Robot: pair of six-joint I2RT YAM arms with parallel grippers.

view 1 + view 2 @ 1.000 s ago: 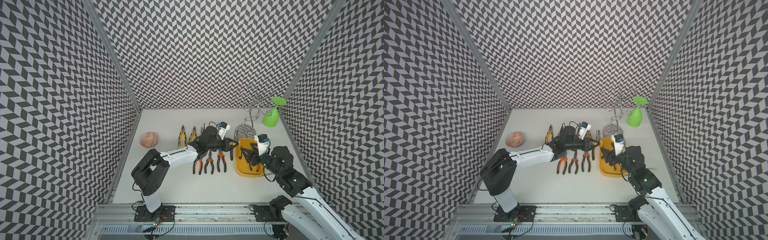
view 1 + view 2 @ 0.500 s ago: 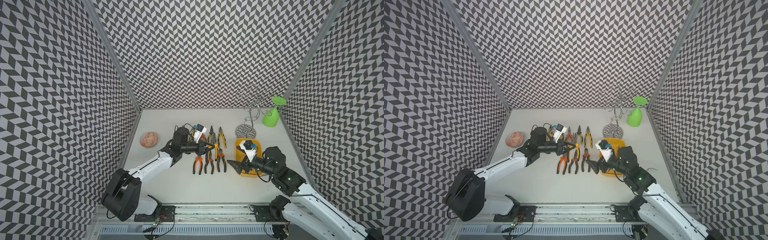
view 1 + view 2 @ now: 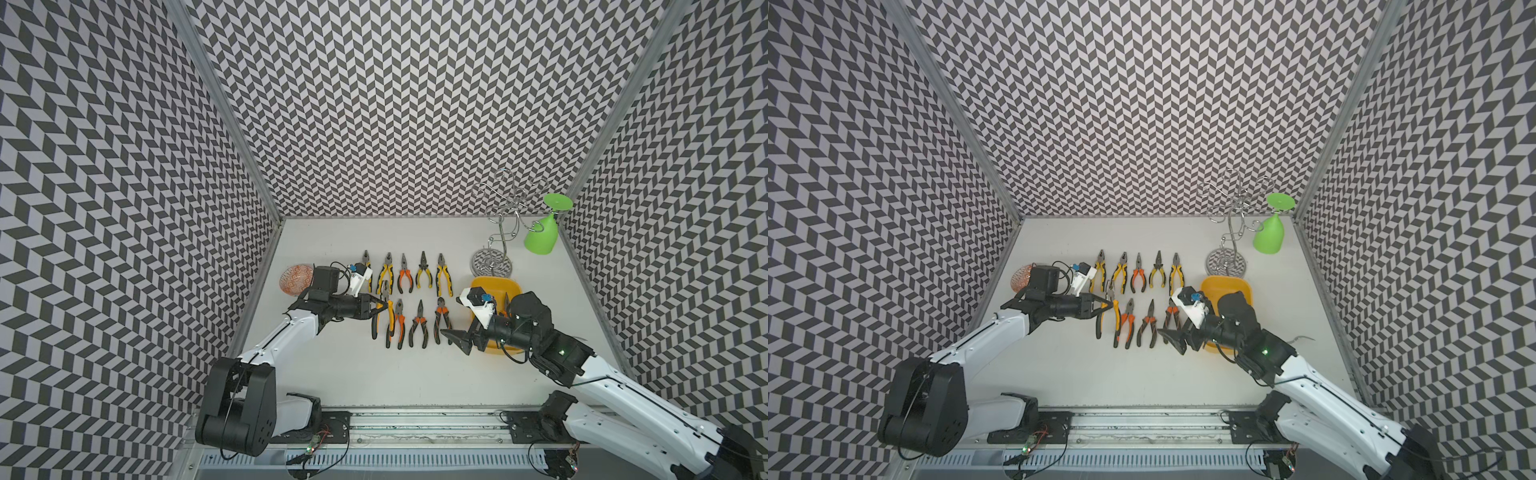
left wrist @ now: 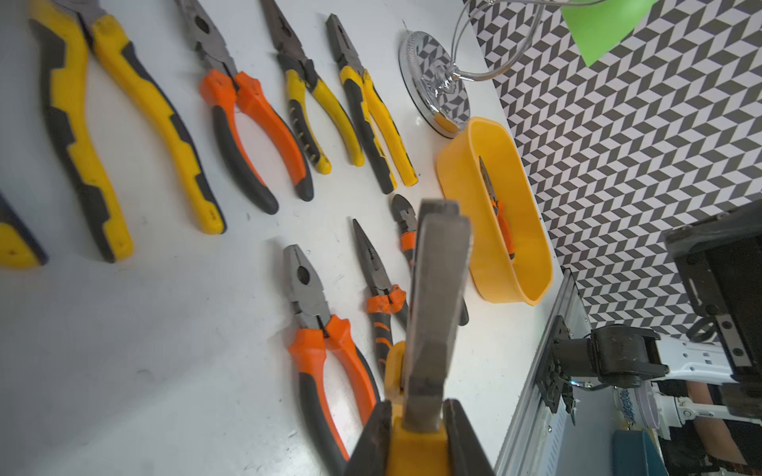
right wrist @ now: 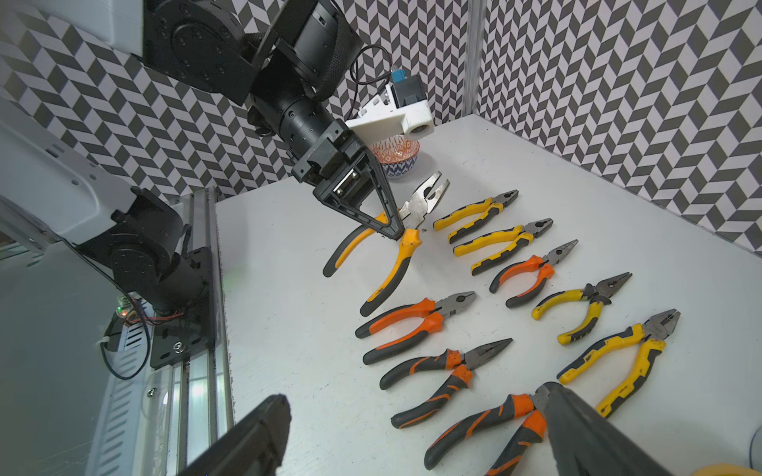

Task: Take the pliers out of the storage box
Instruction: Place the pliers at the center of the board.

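The left gripper [image 3: 380, 306] is clamped on a yellow-and-black pliers [image 5: 406, 247] just behind its pivot. The head tilts up and the handles hang toward the table [image 3: 332, 374]; whether their tips touch it cannot be told. Beside it, three orange-and-black pliers [image 3: 419, 330] lie in a near row, and five more pliers [image 3: 424, 272] line up behind them. The right gripper [image 3: 457, 340] hovers by the far end of the near row, jaws spread wide and holding nothing. Just behind it sits the storage box [image 3: 496, 279], close beside the chrome stand [image 3: 492, 266], with one orange-handled long-nose pliers [image 4: 501, 222] lying inside.
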